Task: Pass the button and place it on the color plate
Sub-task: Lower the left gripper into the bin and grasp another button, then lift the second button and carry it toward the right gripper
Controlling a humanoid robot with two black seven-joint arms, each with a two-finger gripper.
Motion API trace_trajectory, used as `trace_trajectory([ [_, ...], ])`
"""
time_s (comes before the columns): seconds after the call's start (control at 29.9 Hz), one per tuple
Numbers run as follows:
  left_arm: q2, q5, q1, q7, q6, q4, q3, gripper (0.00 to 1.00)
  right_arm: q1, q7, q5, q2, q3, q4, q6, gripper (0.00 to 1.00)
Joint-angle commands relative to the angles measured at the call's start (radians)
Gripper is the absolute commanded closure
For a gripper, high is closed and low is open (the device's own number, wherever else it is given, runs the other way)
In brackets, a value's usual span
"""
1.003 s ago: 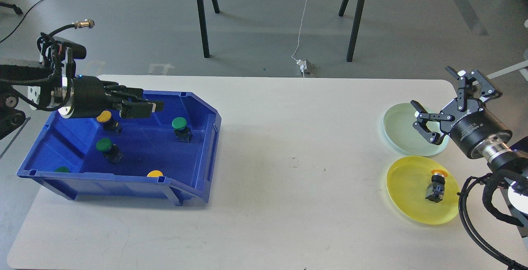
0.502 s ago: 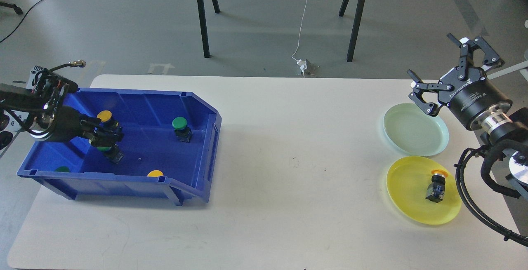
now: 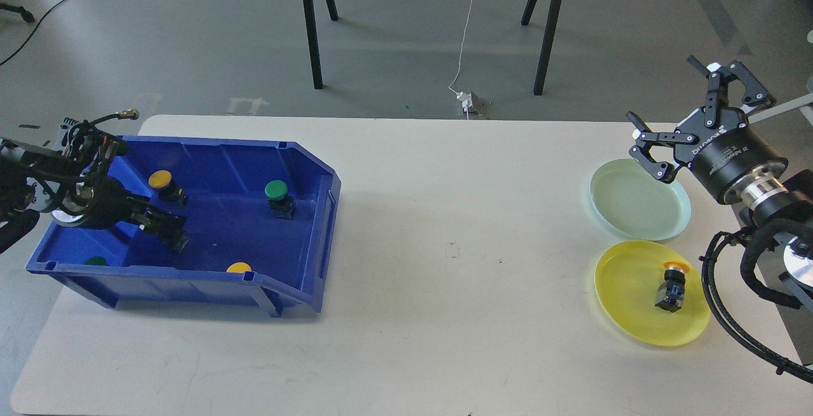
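At the left of the frame, the left hand (image 3: 166, 228) is reaching low into the blue bin (image 3: 305, 168). Its dark fingers are merging with a dark button body beneath them, so I cannot tell whether they are spread or pinching; the green cap there is hiding under the hand. Two more buttons are peeking only as caps above the bin's near wall: a green one (image 3: 96, 261) at lower left and a yellow one (image 3: 239, 267) further right. A yellow button (image 3: 162, 182) and a green button (image 3: 277, 195) are standing in full view, just above and well to the right of the left hand.

At the upper right, the right hand (image 3: 679, 111) is hovering with its fingers spread wide over the far edge of the pale green plate (image 3: 635, 209). White lettering is running along its black body, too small to read. Below, the yellow plate (image 3: 629, 305) is carrying an orange-capped button (image 3: 672, 289), apart from that hand. Everything is sitting on the white desk (image 3: 444, 276).
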Motion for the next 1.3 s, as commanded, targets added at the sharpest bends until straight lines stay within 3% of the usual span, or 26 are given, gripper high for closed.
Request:
trace_trajectory([
  [0.0,-0.011,-0.001,-0.001,0.000,0.000,0.019,0.019,0.20,0.000,0.000,0.000,-0.002,0.000,0.000,-0.001,0.02],
  [0.27,-0.046,-0.007,-0.001,0.000,0.000,0.061,0.048,0.21,-0.009,0.000,0.000,0.000,0.000,0.000,0.000,0.02],
  [0.67,-0.056,-0.006,0.000,0.000,0.000,0.069,0.050,0.36,-0.026,0.000,0.000,0.000,0.008,0.000,0.000,0.02],
  [1.0,-0.048,-0.003,0.003,0.000,0.000,0.066,0.064,0.85,-0.029,0.000,0.000,0.000,0.006,0.000,0.000,0.02],
  [1.27,-0.019,-0.007,-0.010,0.000,0.000,-0.027,0.047,0.88,-0.029,0.000,0.000,0.000,0.008,-0.001,0.000,0.02],
])
